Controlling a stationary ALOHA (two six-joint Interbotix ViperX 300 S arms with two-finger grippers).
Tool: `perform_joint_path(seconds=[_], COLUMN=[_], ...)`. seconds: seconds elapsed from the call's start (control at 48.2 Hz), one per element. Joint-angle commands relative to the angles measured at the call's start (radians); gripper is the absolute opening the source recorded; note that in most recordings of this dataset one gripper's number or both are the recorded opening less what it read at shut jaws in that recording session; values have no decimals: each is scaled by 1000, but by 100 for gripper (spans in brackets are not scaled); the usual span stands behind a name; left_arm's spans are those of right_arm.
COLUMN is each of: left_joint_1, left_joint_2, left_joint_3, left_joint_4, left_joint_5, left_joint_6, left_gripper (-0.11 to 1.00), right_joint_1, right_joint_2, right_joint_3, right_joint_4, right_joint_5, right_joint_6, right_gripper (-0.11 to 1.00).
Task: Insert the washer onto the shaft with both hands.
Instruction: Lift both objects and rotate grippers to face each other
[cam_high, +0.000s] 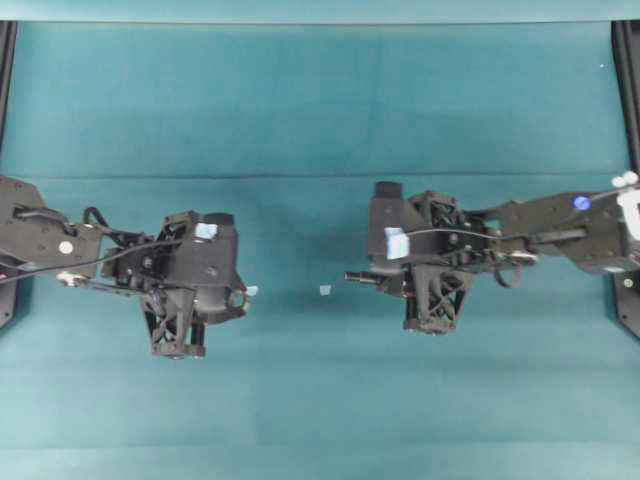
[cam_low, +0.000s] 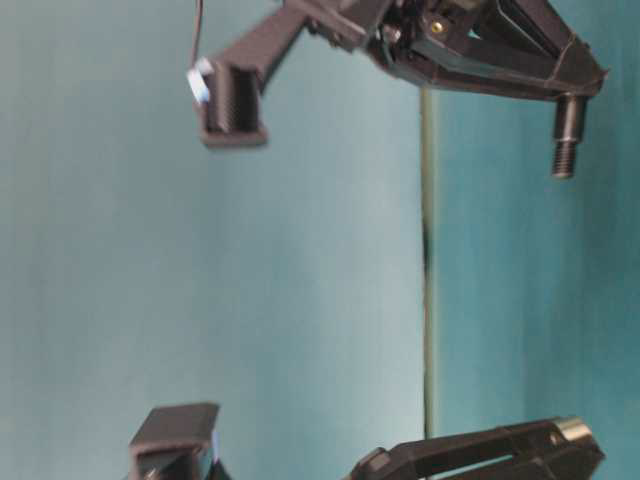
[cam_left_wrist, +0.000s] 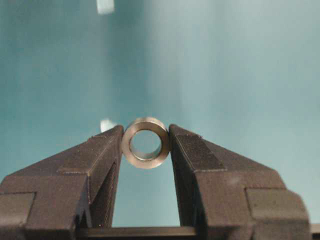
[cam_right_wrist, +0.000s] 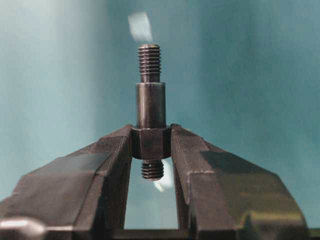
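Note:
My left gripper (cam_left_wrist: 145, 132) is shut on the washer (cam_left_wrist: 145, 162), a dull metal ring pinched by its sides at the fingertips, with its hole facing the camera. In the overhead view this gripper (cam_high: 238, 298) hangs left of centre. My right gripper (cam_right_wrist: 151, 132) is shut on the shaft (cam_right_wrist: 150, 102), gripping its thick hex section; the smooth step and threaded tip stick out beyond the fingertips. In the overhead view the shaft (cam_high: 357, 277) points left from the right gripper (cam_high: 378, 279), toward the left gripper, with a wide gap between them. The table-level view shows the shaft (cam_low: 565, 130) too.
Two small pale tape scraps lie on the teal mat, one (cam_high: 252, 291) beside the left gripper and one (cam_high: 325, 290) midway between the grippers. Black frame rails (cam_high: 627, 90) run along both side edges.

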Motion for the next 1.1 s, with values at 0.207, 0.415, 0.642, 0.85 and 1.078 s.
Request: perform_joint_path(seconds=[0.207, 0.415, 0.642, 0.85, 1.078], left_joint_1=[6, 6, 6, 6, 6], left_joint_2=[-43, -40, -32, -5, 34], left_joint_3=[48, 67, 61, 57, 32], left_joint_4=[2, 2, 2, 2, 2], left_joint_5=[-236, -360, -408, -445, -479], left_joint_6=[-2, -5, -18, -20, -26], left_gripper=[36, 36, 36, 36, 36], right_joint_1=[43, 72, 89, 97, 101], right_joint_2=[-83, -100, -97, -86, -63], right_joint_3=[100, 132, 146, 176, 196], right_joint_4=[3, 3, 2, 3, 2], right_joint_5=[-227, -247, -290, -365, -420], right_joint_6=[86, 100, 100, 100, 100], right_gripper=[0, 0, 0, 0, 0])
